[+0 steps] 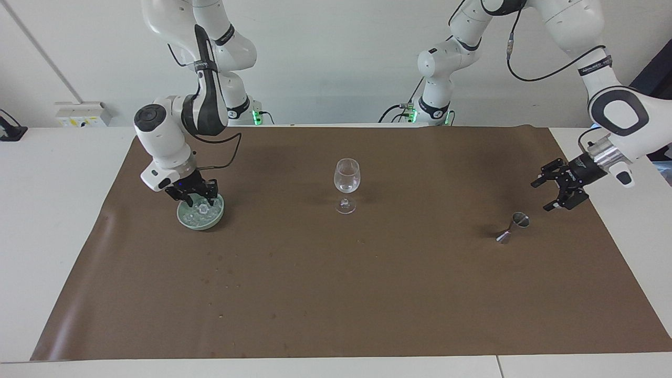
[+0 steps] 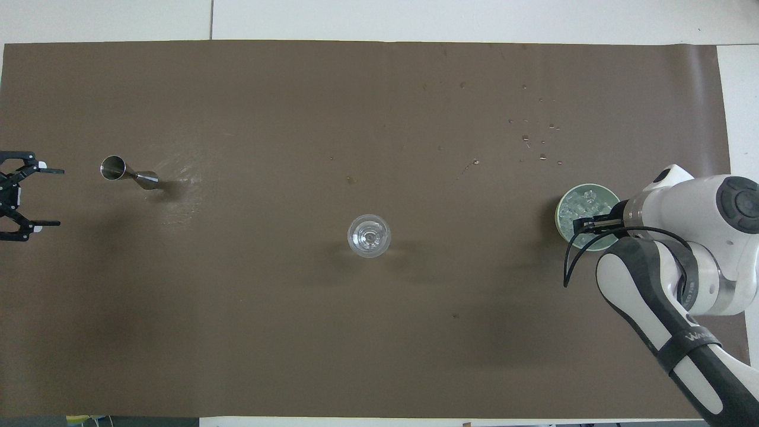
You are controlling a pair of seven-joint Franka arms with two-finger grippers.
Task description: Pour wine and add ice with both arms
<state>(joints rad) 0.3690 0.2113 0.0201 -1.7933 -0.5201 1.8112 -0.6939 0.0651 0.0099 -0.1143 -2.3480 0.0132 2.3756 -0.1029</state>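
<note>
brown mat, two arms at work

right gripper [image 1: 194, 197] dips into the green bowl [image 1: 200, 215] of ice [image 1: 201, 209], grip unclear; wine glass [image 1: 346, 185] mid-mat; left gripper [image 1: 559, 185] spread wide, holding nothing, over the mat's edge near the steel jigger [image 1: 513, 227].

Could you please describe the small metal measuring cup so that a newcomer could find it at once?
On the brown mat, look toward the left arm's end of the table, well away from the wine glass. The metal measuring cup stands there alone: a shiny double cone, unlike the clear glass.
</note>
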